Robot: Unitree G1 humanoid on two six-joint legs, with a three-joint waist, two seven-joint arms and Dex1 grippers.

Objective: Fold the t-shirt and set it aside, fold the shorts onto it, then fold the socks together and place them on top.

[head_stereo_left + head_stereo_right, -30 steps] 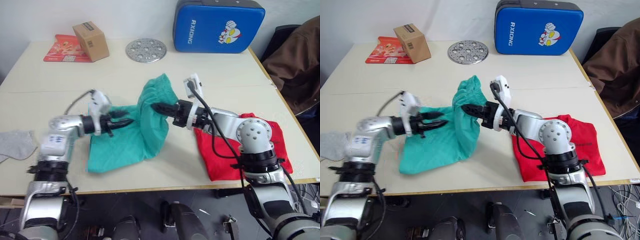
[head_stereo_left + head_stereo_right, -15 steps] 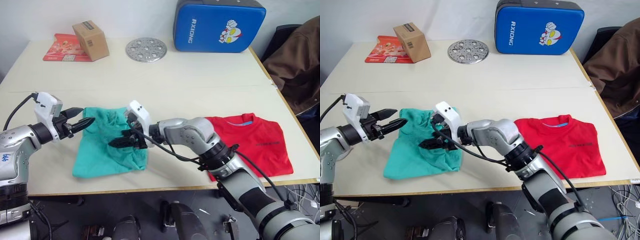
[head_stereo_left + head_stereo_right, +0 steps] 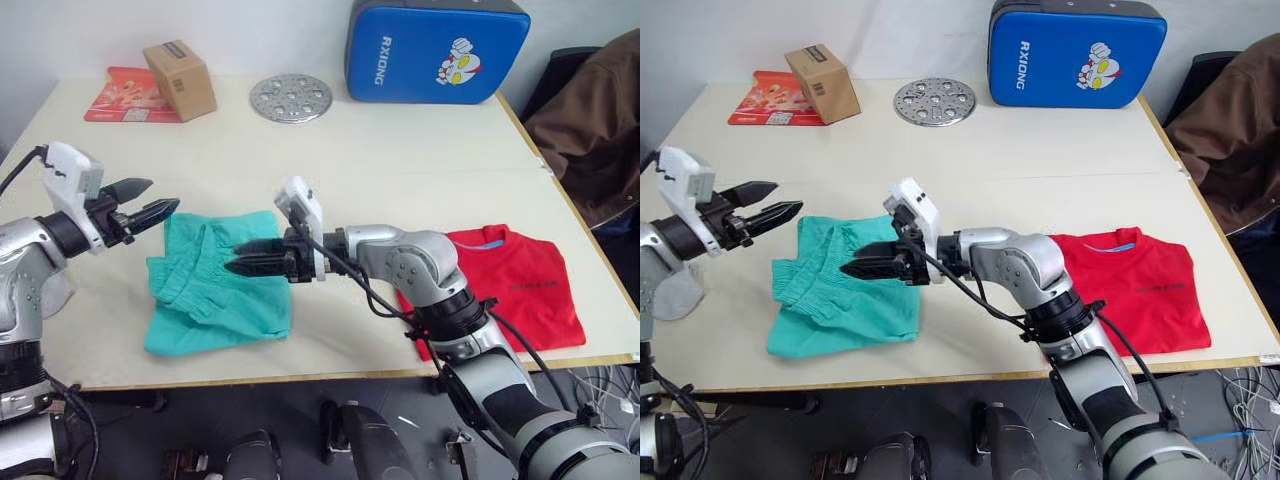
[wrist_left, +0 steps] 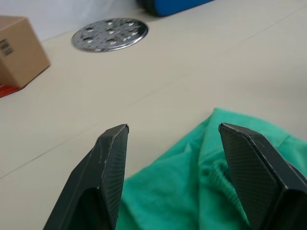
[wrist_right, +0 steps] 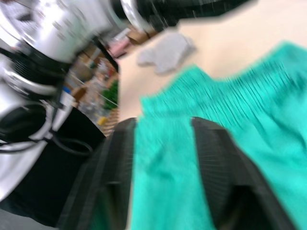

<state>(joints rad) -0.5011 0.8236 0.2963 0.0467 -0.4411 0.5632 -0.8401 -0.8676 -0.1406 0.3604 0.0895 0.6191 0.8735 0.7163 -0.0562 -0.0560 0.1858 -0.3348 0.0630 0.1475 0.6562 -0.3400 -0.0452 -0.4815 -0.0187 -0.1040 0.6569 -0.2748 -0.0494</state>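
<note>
Tabletop shorts [image 3: 215, 285] under right gripper [image 3: 243, 261]

Teal shorts [image 3: 215, 285], red t-shirt [image 3: 520, 290]

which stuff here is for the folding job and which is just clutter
For the job: t-shirt, shorts, socks.
Just lying about: cardboard box, red packet, metal disc, blue case, brown jacket.
</note>
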